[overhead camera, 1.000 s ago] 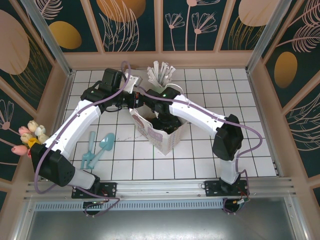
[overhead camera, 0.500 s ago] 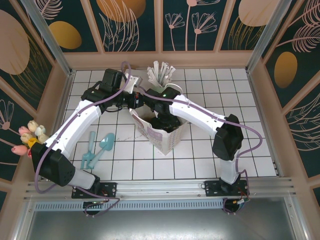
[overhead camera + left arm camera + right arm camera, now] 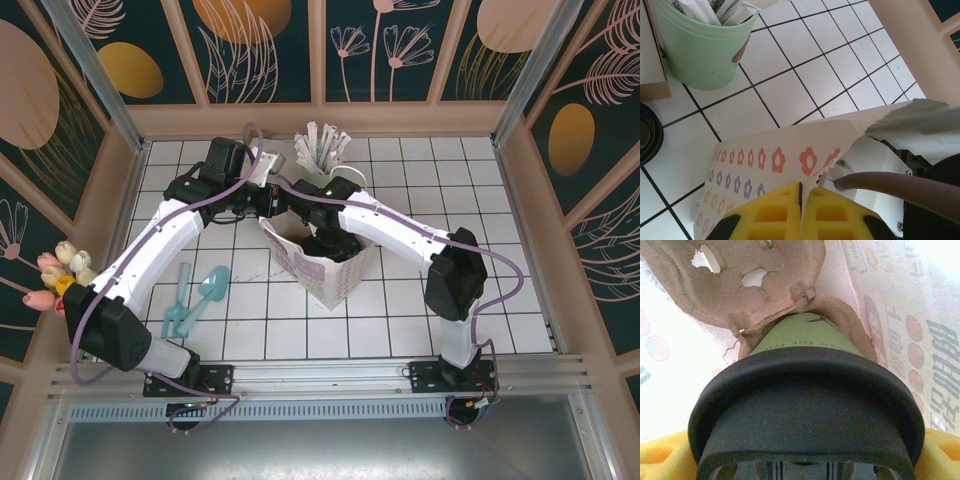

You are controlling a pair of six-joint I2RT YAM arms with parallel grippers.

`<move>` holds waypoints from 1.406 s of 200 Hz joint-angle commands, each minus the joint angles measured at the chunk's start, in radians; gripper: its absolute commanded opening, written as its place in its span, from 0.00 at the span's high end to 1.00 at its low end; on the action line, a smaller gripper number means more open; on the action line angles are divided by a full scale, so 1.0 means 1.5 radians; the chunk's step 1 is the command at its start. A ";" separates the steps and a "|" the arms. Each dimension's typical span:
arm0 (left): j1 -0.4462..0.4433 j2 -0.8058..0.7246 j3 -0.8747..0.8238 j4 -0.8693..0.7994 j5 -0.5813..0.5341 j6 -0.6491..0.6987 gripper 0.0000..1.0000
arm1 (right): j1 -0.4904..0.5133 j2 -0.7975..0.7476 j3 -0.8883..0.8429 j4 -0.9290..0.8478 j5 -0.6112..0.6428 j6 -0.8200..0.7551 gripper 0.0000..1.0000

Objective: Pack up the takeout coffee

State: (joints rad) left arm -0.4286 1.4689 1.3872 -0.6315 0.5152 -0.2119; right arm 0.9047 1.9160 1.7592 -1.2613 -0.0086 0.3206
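At the far left edge of the tiled table [image 3: 520, 300] lay a bunch of flowers [image 3: 58, 272], and a little to their right two teal plastic utensils [image 3: 195, 298] lay side by side. The left gripper [image 3: 801, 196] had its yellow fingers [image 3: 785, 200] pressed together on the upper edge of the paper bag [image 3: 765, 160], pinching the paper between them (the bag is printed with rows of small flowers). The bag stood open in the middle of the table. Inside it a brown cardboard tray [image 3: 755, 280] held the coffee cup [image 3: 800, 335] upright, its green side sunk in one of the tray's wells and its black lid [image 3: 805, 405] on top. The right gripper [image 3: 805, 462] reached down into the bag with its jaws wide apart, one on each side of the lid and clamped on it. Behind the bag a pale green cup [image 3: 700, 50] held white wrapped sticks [image 3: 722, 7]. Compared with a second earlier, the right forearm had stayed practically where it was. The bag, the utensils and the flowers lay where they had been.
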 commanded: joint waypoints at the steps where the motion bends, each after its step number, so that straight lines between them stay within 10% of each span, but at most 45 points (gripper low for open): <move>1: -0.002 0.000 -0.002 0.006 0.009 -0.004 1.00 | -0.003 -0.003 -0.009 0.010 0.009 -0.005 0.56; 281: -0.002 0.006 -0.003 0.005 -0.002 0.007 1.00 | 0.001 0.007 0.007 -0.027 -0.055 -0.019 0.57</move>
State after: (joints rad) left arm -0.4286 1.4689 1.3872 -0.6319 0.5114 -0.2111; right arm 0.9039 1.9160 1.7493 -1.2652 -0.0734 0.3122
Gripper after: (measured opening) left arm 0.055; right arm 0.816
